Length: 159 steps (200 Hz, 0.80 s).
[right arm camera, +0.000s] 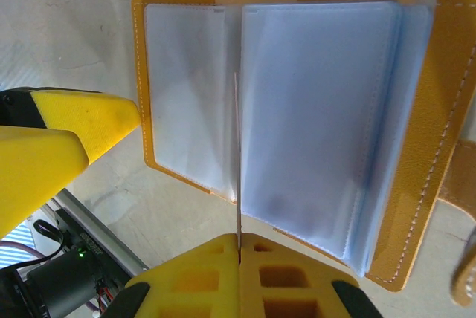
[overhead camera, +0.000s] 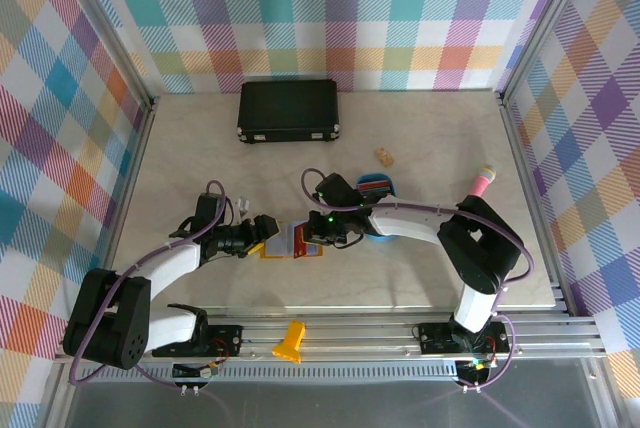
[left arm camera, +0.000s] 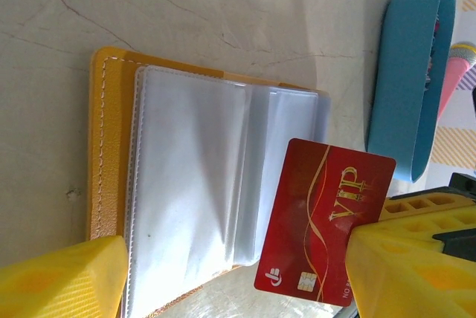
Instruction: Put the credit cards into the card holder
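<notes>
The card holder (overhead camera: 280, 243) (left arm camera: 104, 147) (right arm camera: 312, 110) lies open on the table, yellow cover down and clear sleeves fanned up. My right gripper (overhead camera: 318, 238) (right arm camera: 239, 240) is shut on a red VIP credit card (left arm camera: 320, 214). In the right wrist view the card (right arm camera: 237, 147) stands edge-on over the gap between two sleeve pages. I cannot tell whether its tip is inside a pocket. My left gripper (overhead camera: 262, 231) is open and holds nothing. One of its fingers (left arm camera: 59, 281) (right arm camera: 82, 121) rests at the holder's outer cover edge.
A blue oval tray (overhead camera: 380, 190) (left arm camera: 413, 80) with more card edges showing sits just right of the holder. A pink tube (overhead camera: 483, 183) (left arm camera: 454, 73) lies beyond it. A black case (overhead camera: 288, 111) stands at the back and a small tan piece (overhead camera: 384, 157) lies between.
</notes>
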{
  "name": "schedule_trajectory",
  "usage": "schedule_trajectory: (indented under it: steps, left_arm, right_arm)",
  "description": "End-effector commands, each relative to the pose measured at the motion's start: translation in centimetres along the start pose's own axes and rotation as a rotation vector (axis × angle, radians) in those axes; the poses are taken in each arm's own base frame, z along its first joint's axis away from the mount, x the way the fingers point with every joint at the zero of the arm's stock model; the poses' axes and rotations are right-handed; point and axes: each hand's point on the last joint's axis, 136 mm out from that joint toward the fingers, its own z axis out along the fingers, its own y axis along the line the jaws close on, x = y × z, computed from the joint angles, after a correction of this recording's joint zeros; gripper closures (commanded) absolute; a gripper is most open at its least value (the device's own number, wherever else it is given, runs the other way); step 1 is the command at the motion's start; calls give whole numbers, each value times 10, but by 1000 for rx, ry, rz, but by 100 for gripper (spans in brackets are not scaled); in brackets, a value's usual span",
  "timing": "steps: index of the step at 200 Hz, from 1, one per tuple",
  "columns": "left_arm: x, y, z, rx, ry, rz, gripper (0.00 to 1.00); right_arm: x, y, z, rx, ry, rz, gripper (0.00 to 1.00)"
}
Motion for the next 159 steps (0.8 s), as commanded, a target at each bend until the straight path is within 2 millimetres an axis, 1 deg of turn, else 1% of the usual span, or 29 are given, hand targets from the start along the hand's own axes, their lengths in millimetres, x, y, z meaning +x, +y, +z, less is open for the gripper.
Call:
schedule_trajectory:
  steps: [1,31,78,109,159]
  left_arm:
    - [2,-1,1,0,9,17,23]
    - [1,-1,3,8,10,20,23]
    - [2,1,4,4,13,22,23]
    - [4,4,7,3,18,16,24]
    - [5,6,9,-3,22,18,24]
  right_arm:
    - [-7,15,4,-28,-5,-44,100]
    - [-11,19,8,-33,-6,-49,100]
    - [-11,9,16,-6,6,-21,100]
    - [-10,9,22,-14,16,-17,100]
    - [-14,5,24,-8,9,6,100]
